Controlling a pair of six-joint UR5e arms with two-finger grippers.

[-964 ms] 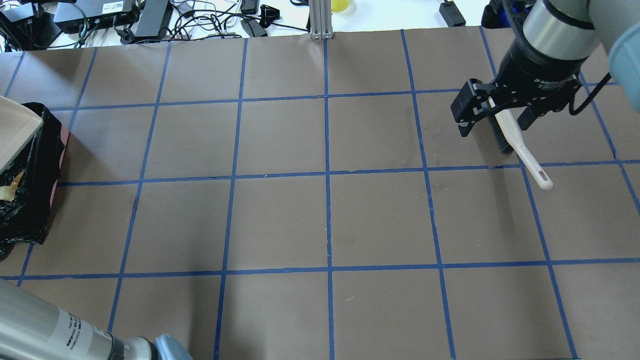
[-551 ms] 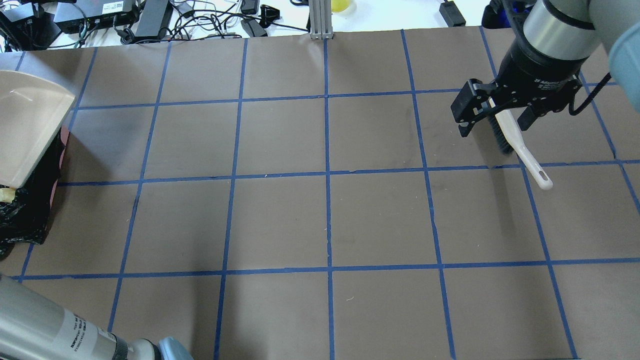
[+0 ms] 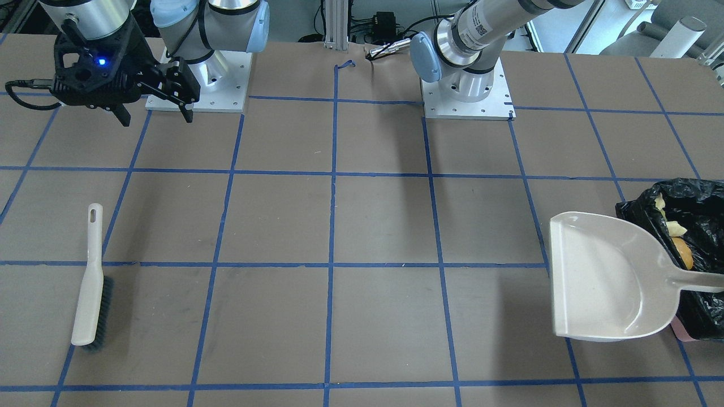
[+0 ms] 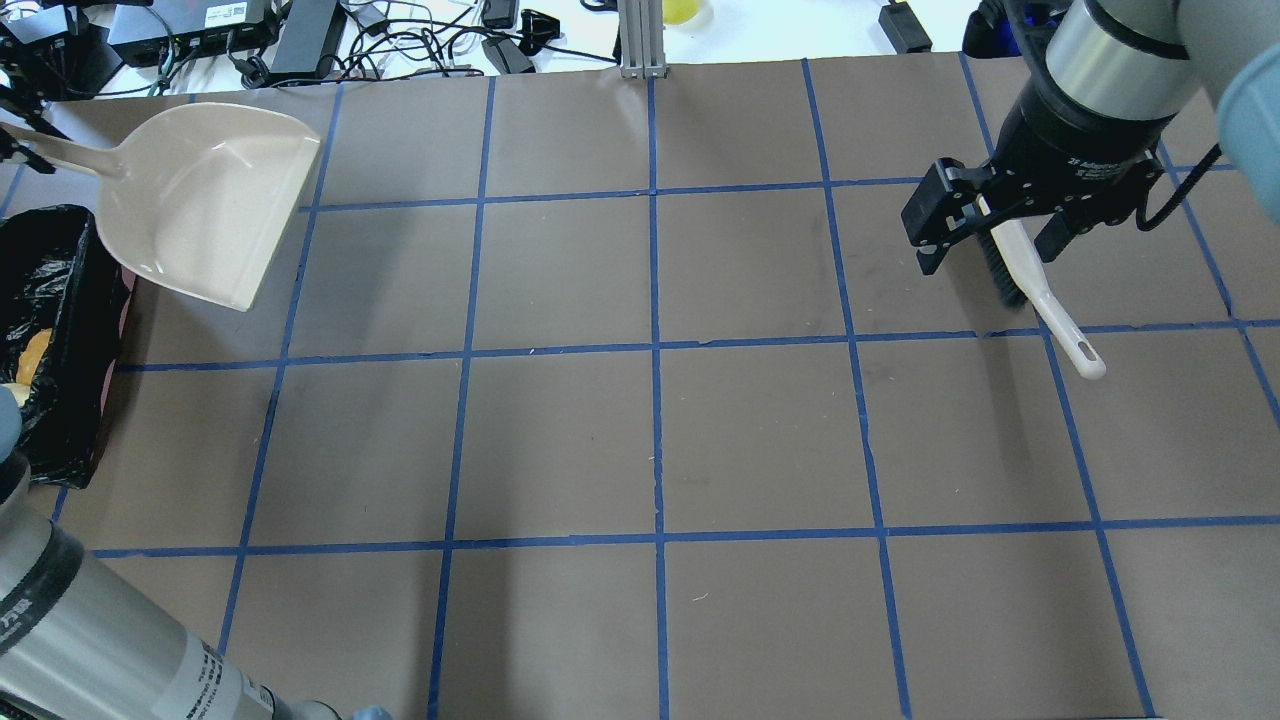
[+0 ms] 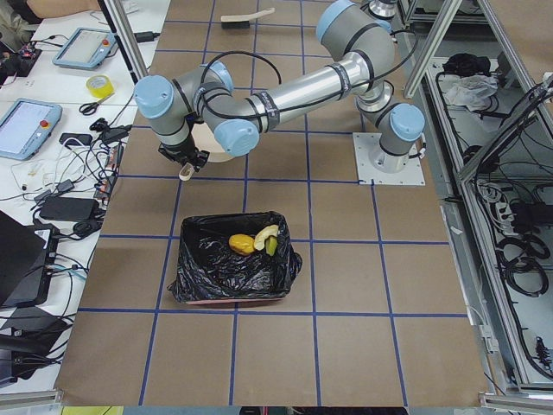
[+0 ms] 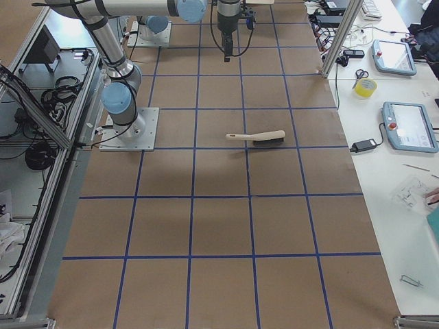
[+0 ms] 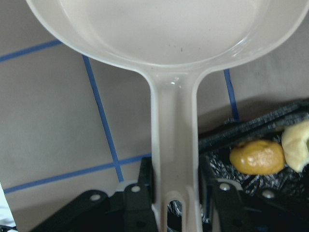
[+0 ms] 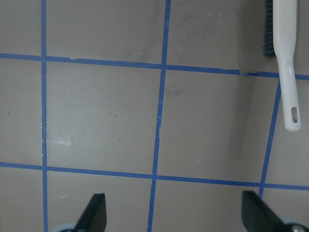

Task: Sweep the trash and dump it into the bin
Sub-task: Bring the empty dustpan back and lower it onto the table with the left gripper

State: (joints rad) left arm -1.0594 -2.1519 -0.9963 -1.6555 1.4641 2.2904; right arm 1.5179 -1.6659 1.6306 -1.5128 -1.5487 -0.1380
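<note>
The bin (image 3: 701,198), pink with a black bag, stands at the table's left end (image 4: 60,300) (image 5: 207,277). In it lie the golden-brown lump (image 5: 241,245) (image 7: 257,157), the pale croissant piece (image 5: 264,233) (image 7: 297,145) and the green sponge (image 5: 273,247). My left gripper (image 7: 176,203) is shut on the handle of the beige dustpan (image 4: 200,200) (image 3: 605,277), which is held empty beside the bin. My right gripper (image 4: 985,258) (image 3: 154,117) is open and empty, above the white brush (image 4: 1050,310) (image 3: 90,282) lying on the table.
Cables and electronics (image 4: 300,40) line the far table edge, with an aluminium post (image 4: 640,40) at its middle. Both arm bases (image 3: 466,90) stand on the robot's side. Blue tape marks a grid on the brown table (image 4: 650,440).
The dustpan has swung away from over the bin, up and to the right in the overhead view, and now shows its empty inside. The right arm and brush have not moved.
</note>
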